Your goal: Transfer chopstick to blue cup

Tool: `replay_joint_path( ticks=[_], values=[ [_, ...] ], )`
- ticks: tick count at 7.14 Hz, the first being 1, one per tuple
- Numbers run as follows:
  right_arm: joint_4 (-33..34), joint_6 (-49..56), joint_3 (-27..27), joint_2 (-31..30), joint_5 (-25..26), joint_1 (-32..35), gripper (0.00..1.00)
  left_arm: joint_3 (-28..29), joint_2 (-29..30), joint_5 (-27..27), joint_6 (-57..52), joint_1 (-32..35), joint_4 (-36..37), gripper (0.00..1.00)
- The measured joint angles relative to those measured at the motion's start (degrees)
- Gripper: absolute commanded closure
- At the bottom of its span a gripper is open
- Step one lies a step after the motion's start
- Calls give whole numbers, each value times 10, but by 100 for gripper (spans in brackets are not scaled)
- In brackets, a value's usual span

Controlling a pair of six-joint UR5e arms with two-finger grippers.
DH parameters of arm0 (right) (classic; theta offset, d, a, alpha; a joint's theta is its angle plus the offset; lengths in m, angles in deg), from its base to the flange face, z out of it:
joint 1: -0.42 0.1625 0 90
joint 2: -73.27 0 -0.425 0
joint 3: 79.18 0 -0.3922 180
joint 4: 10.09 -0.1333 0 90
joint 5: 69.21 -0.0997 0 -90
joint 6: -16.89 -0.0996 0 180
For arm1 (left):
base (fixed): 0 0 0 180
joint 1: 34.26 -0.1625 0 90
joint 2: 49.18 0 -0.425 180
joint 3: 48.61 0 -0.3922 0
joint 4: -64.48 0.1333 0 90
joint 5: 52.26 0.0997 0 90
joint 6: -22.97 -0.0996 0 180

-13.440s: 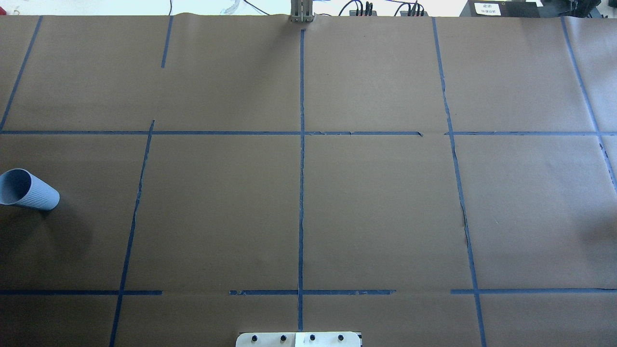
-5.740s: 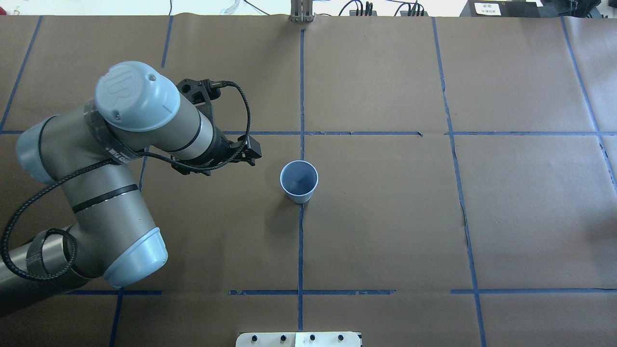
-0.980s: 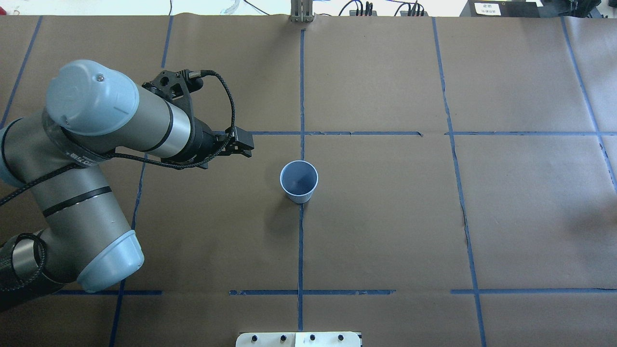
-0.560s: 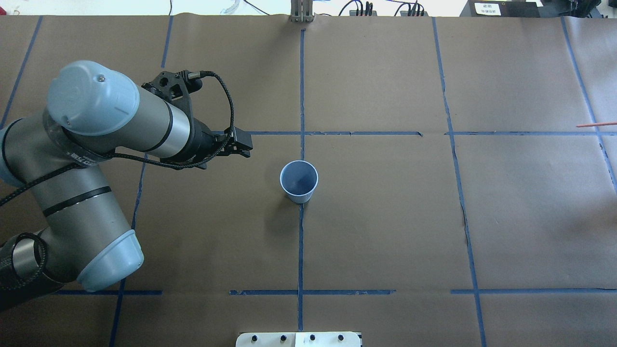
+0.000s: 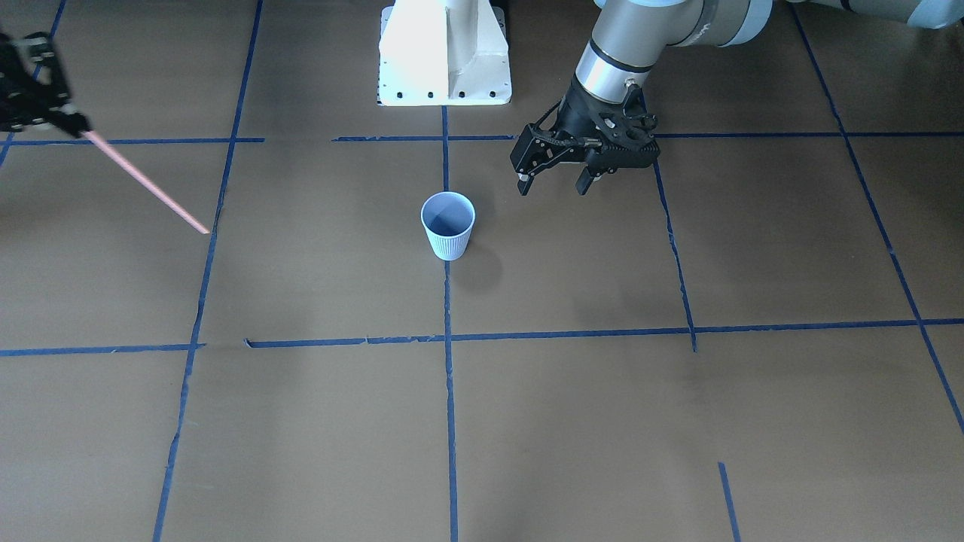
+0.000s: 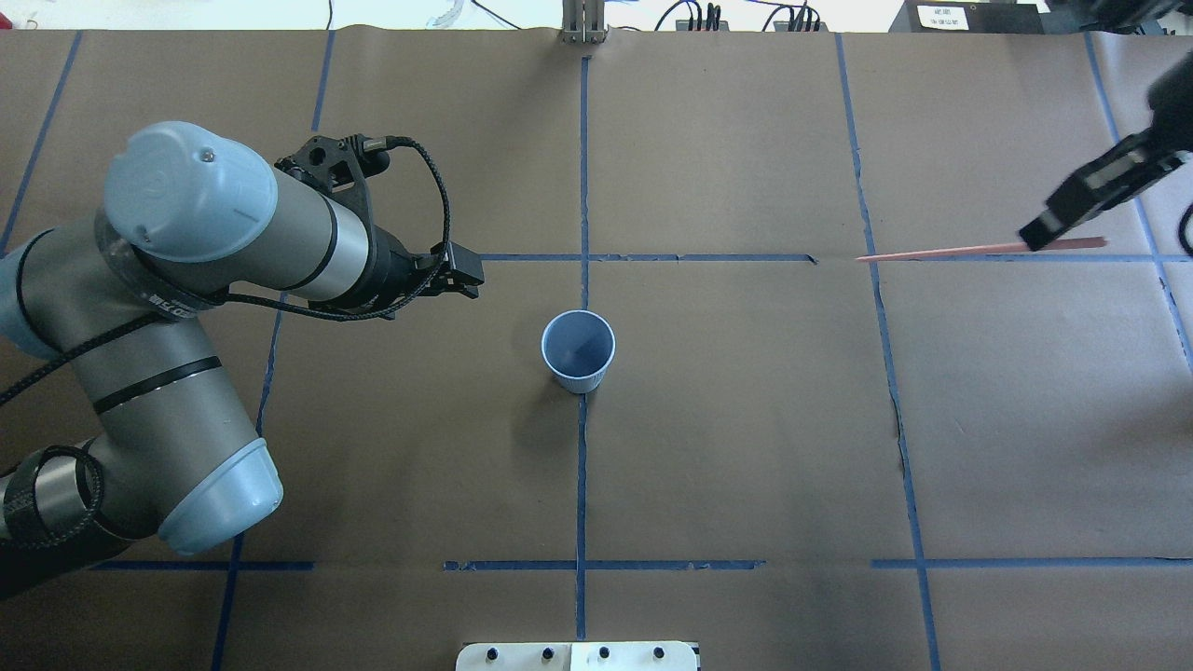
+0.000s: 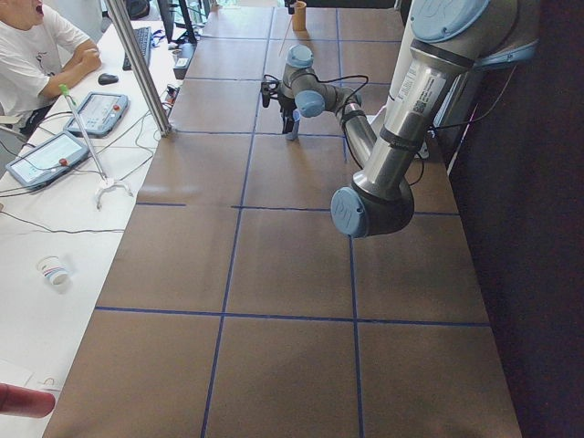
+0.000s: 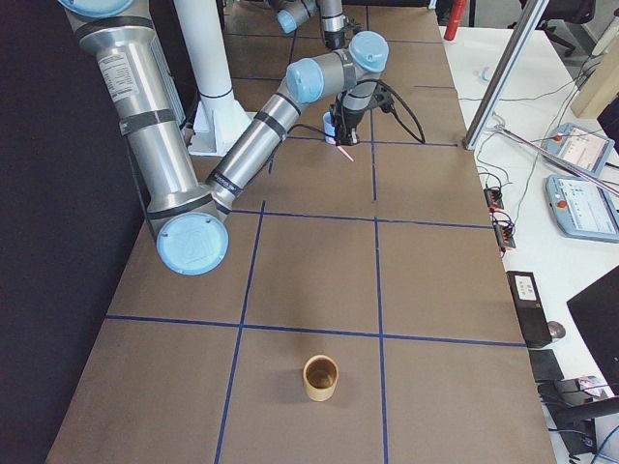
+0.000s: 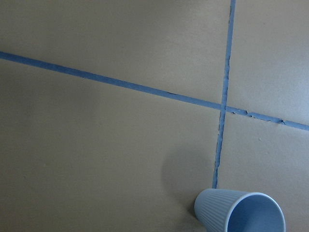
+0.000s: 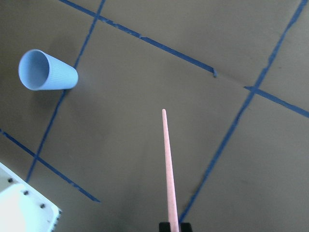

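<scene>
The blue cup (image 6: pixel 578 349) stands upright at the table's centre, on the middle tape line; it also shows in the front view (image 5: pixel 448 224) and both wrist views (image 9: pixel 239 215) (image 10: pixel 47 71). My left gripper (image 6: pixel 469 278) (image 5: pixel 552 184) is open and empty, hovering to the left of the cup and apart from it. My right gripper (image 6: pixel 1036 238) (image 5: pixel 71 124) is shut on the salmon-pink chopstick (image 6: pixel 951 252) (image 5: pixel 147 183) (image 10: pixel 169 169). It holds it above the table far to the right, with the free tip pointing toward the cup.
Blue tape lines (image 6: pixel 582 466) grid the brown paper. The white robot base (image 5: pixel 444 53) is at the near edge. A brown cup (image 8: pixel 320 377) stands at the table's far right end. A metal post (image 6: pixel 583 23) stands at the far edge. An operator (image 7: pixel 36 50) sits beside the table.
The right gripper with the chopstick has come in from the right edge and moved left toward the cup. The left gripper has come in from the far left to beside the cup. The cup has moved from lying at the left edge to standing upright at the centre.
</scene>
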Motion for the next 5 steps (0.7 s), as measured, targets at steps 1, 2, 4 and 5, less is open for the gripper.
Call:
replay_joint_path(
  ticks=[1, 2, 4, 5],
  values=[
    [-70, -143, -7, 33, 7, -59, 100, 10, 0, 1, -8, 2, -12, 0],
    [-155, -272, -23, 55, 21, -109, 100, 21, 0, 2, -12, 4, -24, 0],
    [-258, -451, -45, 95, 62, -180, 100, 36, -1, 2, -13, 7, -43, 0],
    [-273, -497, -60, 119, 81, -201, 100, 37, -1, 2, -13, 7, -46, 0]
  ],
)
